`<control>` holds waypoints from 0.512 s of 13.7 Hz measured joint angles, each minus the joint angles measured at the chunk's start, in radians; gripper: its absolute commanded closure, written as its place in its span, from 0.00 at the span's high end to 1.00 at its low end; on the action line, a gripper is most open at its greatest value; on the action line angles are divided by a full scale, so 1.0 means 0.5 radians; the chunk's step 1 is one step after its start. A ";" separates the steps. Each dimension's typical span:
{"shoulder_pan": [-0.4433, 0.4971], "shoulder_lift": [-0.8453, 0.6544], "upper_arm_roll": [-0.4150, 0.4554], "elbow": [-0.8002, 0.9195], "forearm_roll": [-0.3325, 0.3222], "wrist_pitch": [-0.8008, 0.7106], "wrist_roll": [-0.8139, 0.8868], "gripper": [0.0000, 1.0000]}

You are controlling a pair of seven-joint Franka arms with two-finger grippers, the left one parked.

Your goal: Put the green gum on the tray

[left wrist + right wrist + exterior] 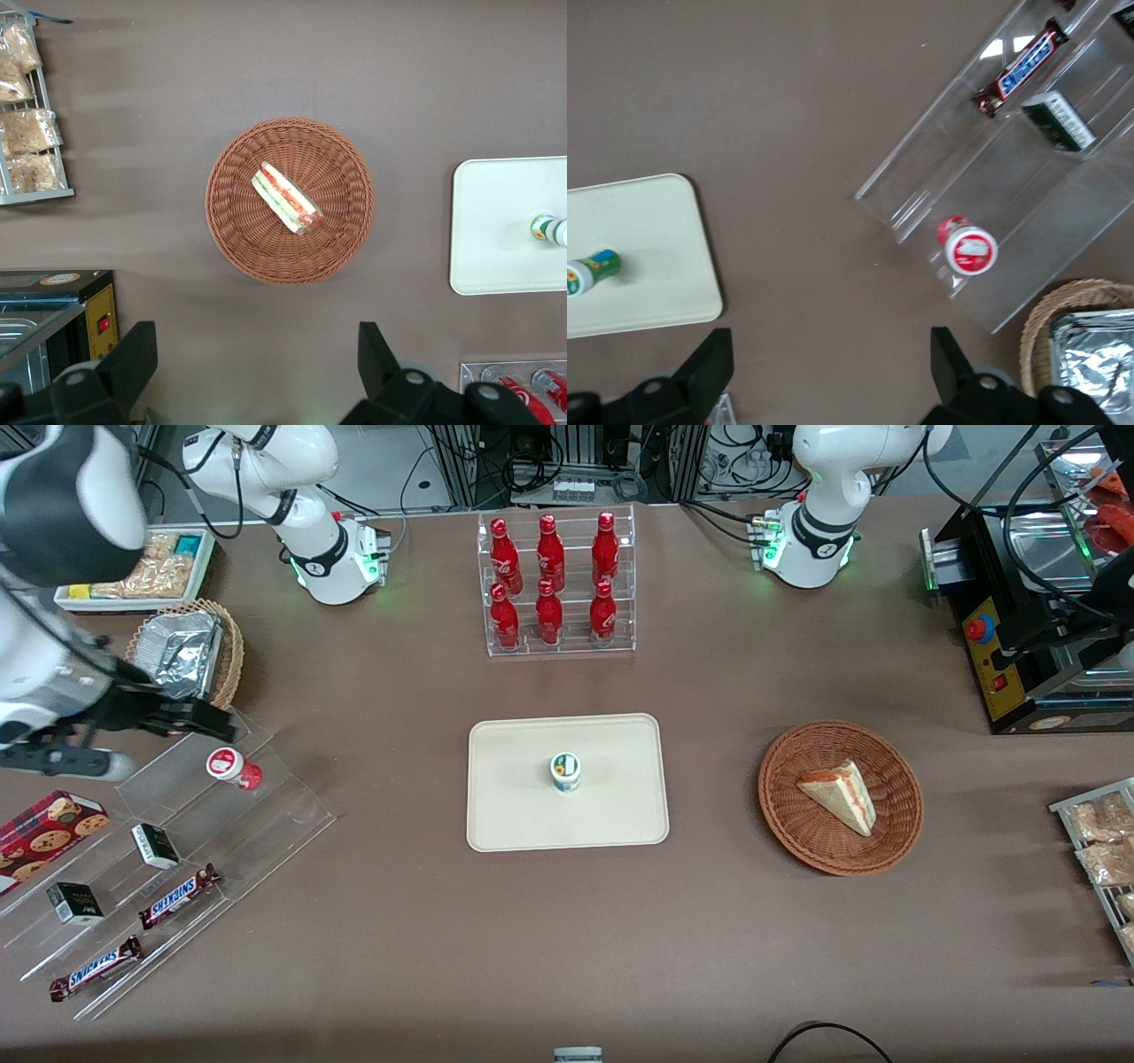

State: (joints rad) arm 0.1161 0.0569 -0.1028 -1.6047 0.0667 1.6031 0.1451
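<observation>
On the tray [532, 815], abt mid-tray, green gum [565, 771] stands upright, white lid w/ green-yellow mark facing up, nothing touching it. Tray sits flat on the brown counter [709, 921], roughly center. Same gum shows in my wrist cam [592, 271] on the tray [656, 266], and at the picture's edge in the parked arm's cam [549, 229].

My gripper [190, 720] is up over the working arm's end of the counter, well apart from the tray, beside the clear acrylic step rack [266, 815]. Fingers [709, 363] spread apart, holding nothing; wrist cam looks straight down btwn them at bare counter.

Red-label gum [232, 767] stands on the rack's middle step, just below my gripper in the front view, not touched. Rack also carries two Snickers bars [179, 895], and small dark boxes [155, 846]. Cookie box [44, 833] lies beside the rack at the counter's edge. Foil tray [182, 651] sits in a small wicker basket [232, 657], farther from front cam than the rack.

Red bottle rack [554, 584], six bottles, stands farther from front cam than the tray. Round wicker basket [837, 797] w/ a sandwich wedge [840, 794] sits beside the tray toward the parked arm's end.
</observation>
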 measured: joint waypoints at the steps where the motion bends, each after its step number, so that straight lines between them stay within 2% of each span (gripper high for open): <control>1: -0.002 -0.003 -0.060 0.001 0.000 -0.002 -0.095 0.99; 4: -0.013 -0.009 -0.160 0.007 0.000 -0.010 -0.267 0.99; 7: -0.081 -0.011 -0.168 0.007 0.000 -0.011 -0.395 0.99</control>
State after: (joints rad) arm 0.0758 0.0512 -0.1869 -1.6010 0.0667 1.5978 -0.0523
